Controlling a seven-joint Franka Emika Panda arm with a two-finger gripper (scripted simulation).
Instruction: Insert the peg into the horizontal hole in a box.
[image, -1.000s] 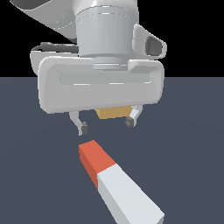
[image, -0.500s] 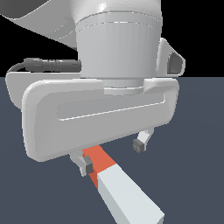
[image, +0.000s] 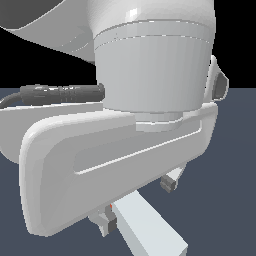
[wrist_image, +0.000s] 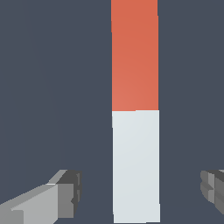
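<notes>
peg (wrist_image: 135, 131) between hand (wrist_image: 142, 192) fingers, apart

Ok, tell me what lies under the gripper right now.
The peg lies flat under the open gripper, its white part between the fingers. In the exterior view the hand hides its red end; no box shows.

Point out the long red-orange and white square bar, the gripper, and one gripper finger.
Long red-orange and white square peg (wrist_image: 135, 131), wrist view, near the colour boundary.
Gripper (wrist_image: 140, 192), wrist view, midway between fingertips, open.
Grey gripper finger (wrist_image: 65, 194), wrist view, its tip.

Even flat light, sharp (shadowless) renders
</notes>
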